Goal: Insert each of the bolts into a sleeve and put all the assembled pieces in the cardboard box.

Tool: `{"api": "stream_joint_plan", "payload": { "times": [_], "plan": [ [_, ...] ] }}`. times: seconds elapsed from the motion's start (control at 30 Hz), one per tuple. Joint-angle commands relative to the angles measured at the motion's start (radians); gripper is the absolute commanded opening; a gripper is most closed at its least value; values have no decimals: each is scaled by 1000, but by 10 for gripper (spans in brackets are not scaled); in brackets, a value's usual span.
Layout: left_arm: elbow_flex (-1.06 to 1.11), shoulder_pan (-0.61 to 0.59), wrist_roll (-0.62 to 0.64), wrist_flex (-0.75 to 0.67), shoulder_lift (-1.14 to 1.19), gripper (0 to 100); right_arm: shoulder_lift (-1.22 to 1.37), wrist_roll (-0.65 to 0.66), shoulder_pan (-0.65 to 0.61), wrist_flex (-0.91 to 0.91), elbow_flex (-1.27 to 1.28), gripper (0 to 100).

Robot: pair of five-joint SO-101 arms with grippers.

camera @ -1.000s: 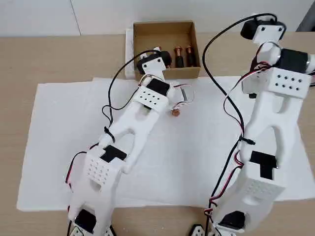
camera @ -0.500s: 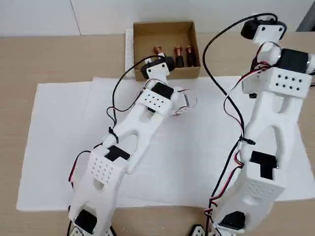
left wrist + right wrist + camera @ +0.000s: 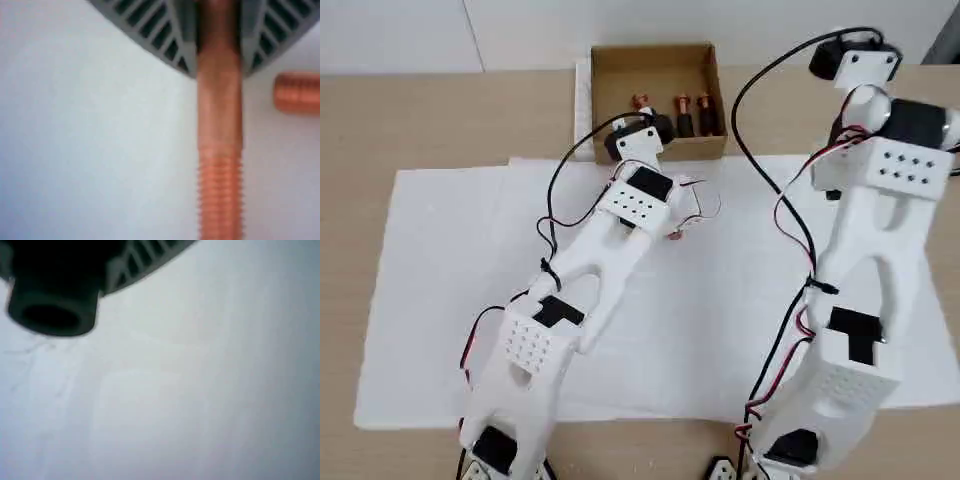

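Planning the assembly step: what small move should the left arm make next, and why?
Probably lift the bolt and carry it toward the sleeve: the left gripper is shut on its shank, and the right arm's sleeve shows an open end.

Tan wooden table (image 3: pixel 440 120), white mat (image 3: pixel 450 260), pale wall (image 3: pixel 400 30).

The long copper-orange metal bolt (image 3: pixel 220 150) has fine ridges toward its free end. The grey plastic left gripper (image 3: pixel 220 50) has dark slats in a fan pattern. The round black plastic sleeve (image 3: pixel 52 305) is plain. The cardboard box (image 3: pixel 610 62) is brown, the wooden table (image 3: pixel 420 110) tan, the flat paper sheet (image 3: pixel 440 300) white.
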Motion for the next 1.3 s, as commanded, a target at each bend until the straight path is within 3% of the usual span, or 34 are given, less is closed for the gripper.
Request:
{"api": "stream_joint_plan", "payload": {
  "times": [0.0, 0.17, 0.4, 0.6, 0.8, 1.0, 1.27],
  "plan": [
    [-33, 28, 3, -3, -18, 6, -77, -12, 12, 5, -3, 4],
    [-58, 74, 0, 8, -18, 6, -77, -12, 12, 5, -3, 4],
    [-343, 69, -3, 233, -14, 6, -77, -12, 12, 5, -3, 4],
    [-467, 69, -117, 370, -17, 6, -77, -28, 8, 5, -3, 4],
    [-561, -14, -423, 575, -12, 6, -77, -32, 8, 5, -3, 4],
    [-536, -172, -781, 575, -20, 6, -77, -32, 5, 5, -5, 4],
    [-444, -201, -961, 575, -241, 6, -77, -32, 7, 5, -5, 4]
  ]
}}
